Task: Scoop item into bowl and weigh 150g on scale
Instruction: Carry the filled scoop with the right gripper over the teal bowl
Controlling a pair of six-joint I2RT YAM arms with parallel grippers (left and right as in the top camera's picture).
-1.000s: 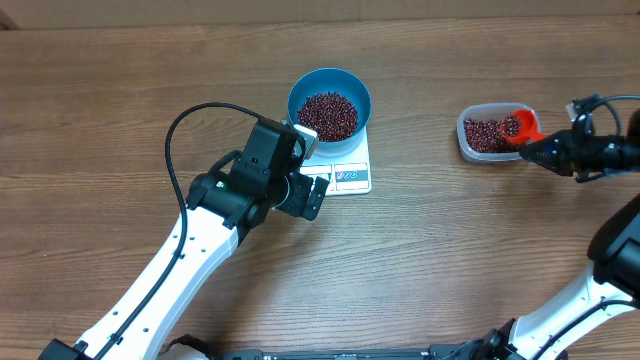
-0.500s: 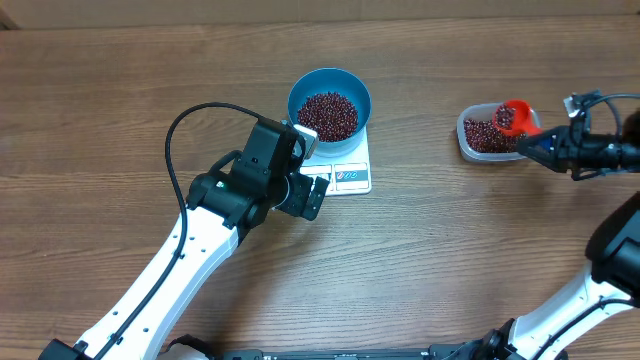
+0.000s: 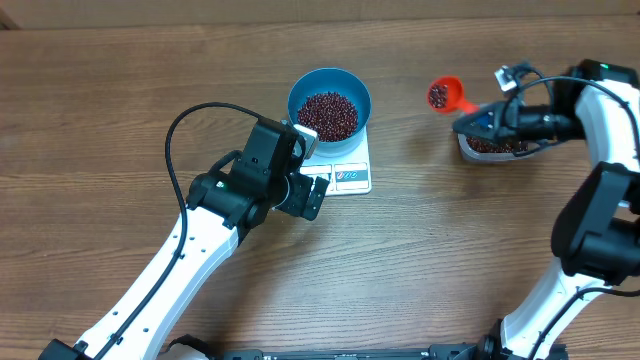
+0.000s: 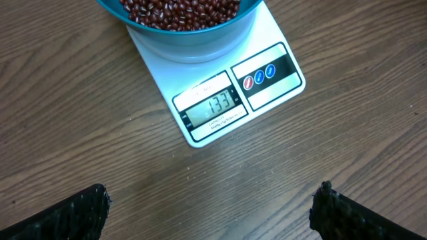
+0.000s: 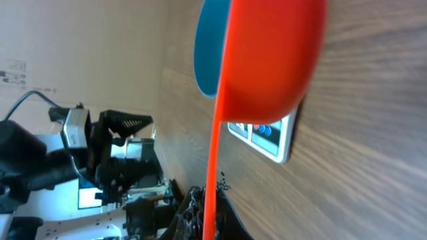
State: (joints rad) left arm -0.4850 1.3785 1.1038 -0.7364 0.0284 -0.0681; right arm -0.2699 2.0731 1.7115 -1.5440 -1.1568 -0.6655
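The blue bowl holds a heap of dark red beans and stands on the white scale. In the left wrist view the scale shows 133 on its display, below the bowl. My left gripper hovers open just in front of the scale, with bare wood between its fingers. My right gripper is shut on the handle of a red scoop, which carries a few beans between tub and bowl. From the right wrist I see the scoop's underside, the bowl and the scale.
A clear plastic tub with more beans sits at the right, partly hidden under my right gripper. The left arm's black cable loops over the table to the left of the bowl. A cardboard wall runs along the back edge.
My right gripper has lifted the scoop out of the clear tub and carried it left and up toward the bowl. The left arm has not moved.
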